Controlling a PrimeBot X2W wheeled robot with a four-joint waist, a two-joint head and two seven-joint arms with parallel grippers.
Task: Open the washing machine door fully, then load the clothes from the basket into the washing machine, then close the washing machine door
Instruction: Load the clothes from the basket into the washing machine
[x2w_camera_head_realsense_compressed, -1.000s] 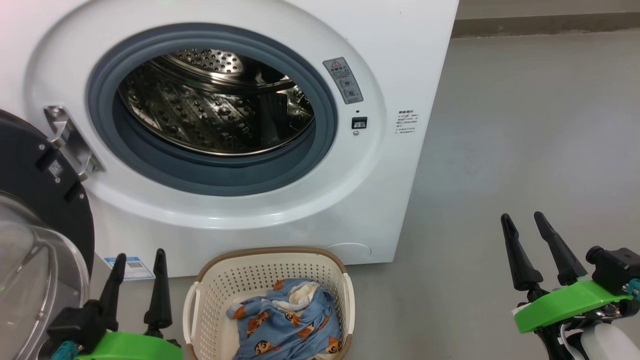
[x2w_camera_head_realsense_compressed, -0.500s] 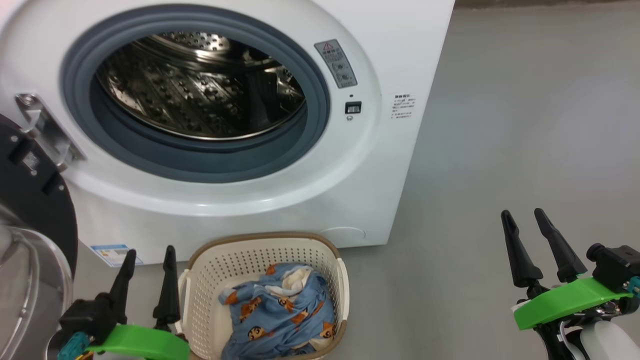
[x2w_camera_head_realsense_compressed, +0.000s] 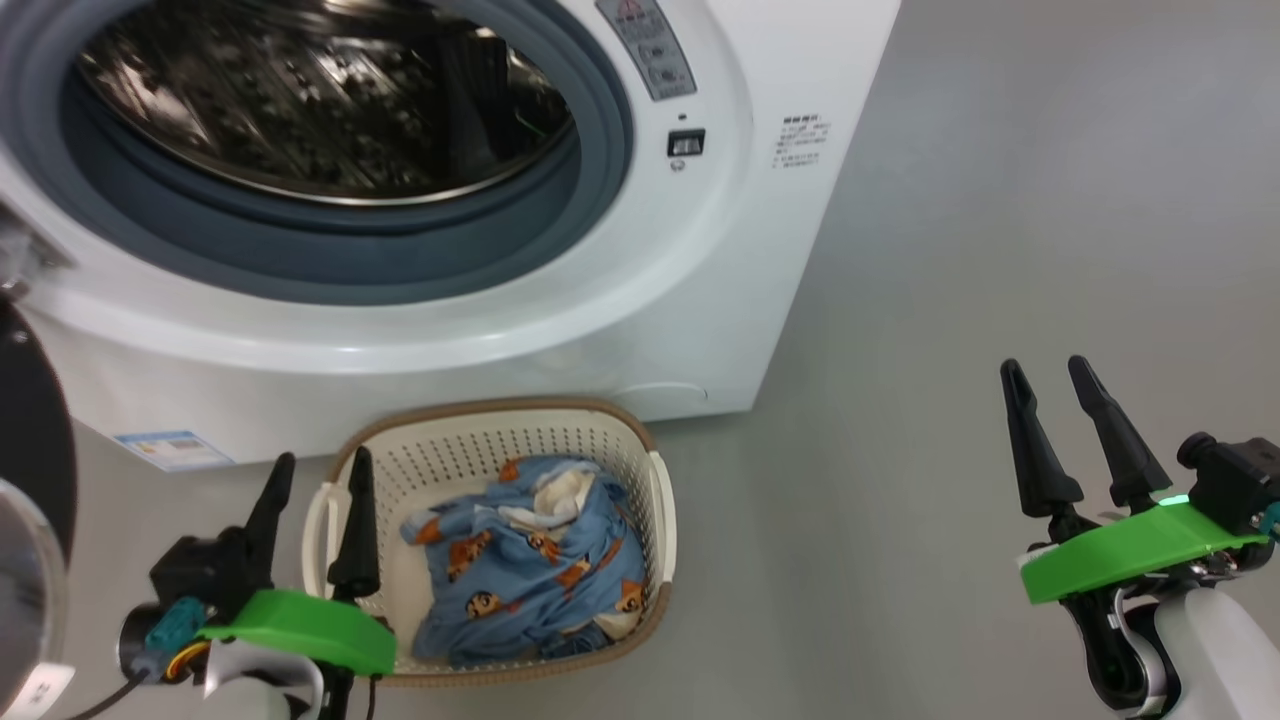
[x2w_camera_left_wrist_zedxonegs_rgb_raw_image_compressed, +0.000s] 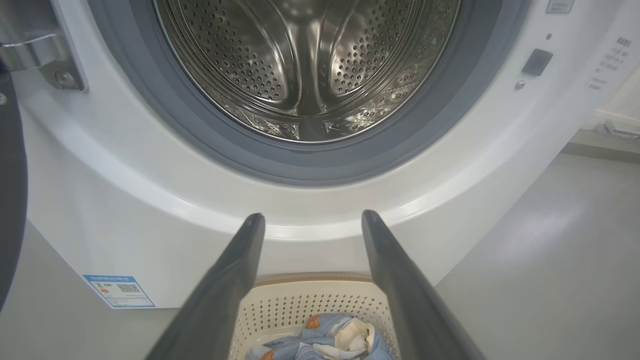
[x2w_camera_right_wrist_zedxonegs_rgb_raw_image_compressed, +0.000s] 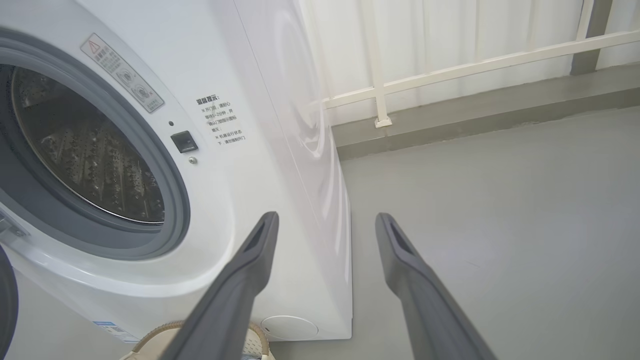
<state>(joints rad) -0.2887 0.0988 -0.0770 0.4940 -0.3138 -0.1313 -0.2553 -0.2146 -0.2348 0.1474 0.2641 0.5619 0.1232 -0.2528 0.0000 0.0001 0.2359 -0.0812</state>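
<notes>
Noting the clothes (x2w_camera_head_realsense_compressed: 520, 560) lie in the basket (x2w_camera_head_realsense_compressed: 500, 408) just right of my left end effector (x2w_camera_head_realsense_compressed: 322, 458), spread empty, far nearer than the right end effector (x2w_camera_head_realsense_compressed: 1044, 363), also spread.

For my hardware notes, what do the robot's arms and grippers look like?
Left gripper and right gripper each have two long, tapered black fingers on a bright green bracket, with a black camera block beside it. A teal connector with orange wires sits at the left wrist. The forearms are glossy white.
</notes>
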